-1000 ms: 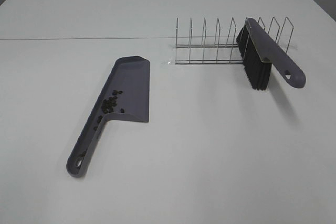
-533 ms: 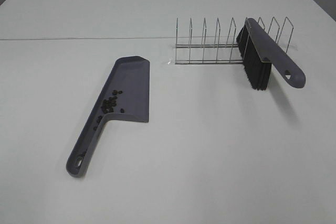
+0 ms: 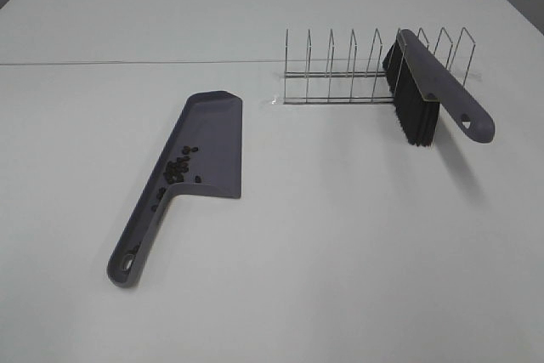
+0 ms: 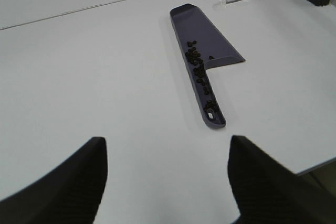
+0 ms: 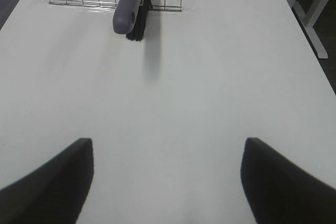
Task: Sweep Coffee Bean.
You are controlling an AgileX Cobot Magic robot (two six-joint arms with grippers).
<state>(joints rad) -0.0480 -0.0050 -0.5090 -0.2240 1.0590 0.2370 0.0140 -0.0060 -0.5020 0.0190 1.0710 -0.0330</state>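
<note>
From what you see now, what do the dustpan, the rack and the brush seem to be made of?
Dustpan: probably moulded plastic, matte purple-grey, one smooth piece with a hanging hole in the handle.
Rack: thin metal wire, shiny silver, with bright glints.
Brush: handle looks like the same matte plastic; bristles are black fibres, likely synthetic, though the pictures leave this open.

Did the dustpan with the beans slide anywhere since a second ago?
No. The dustpan sits at the same spot and angle beside the wire rack, and the coffee beans lie the same way inside it.
</note>
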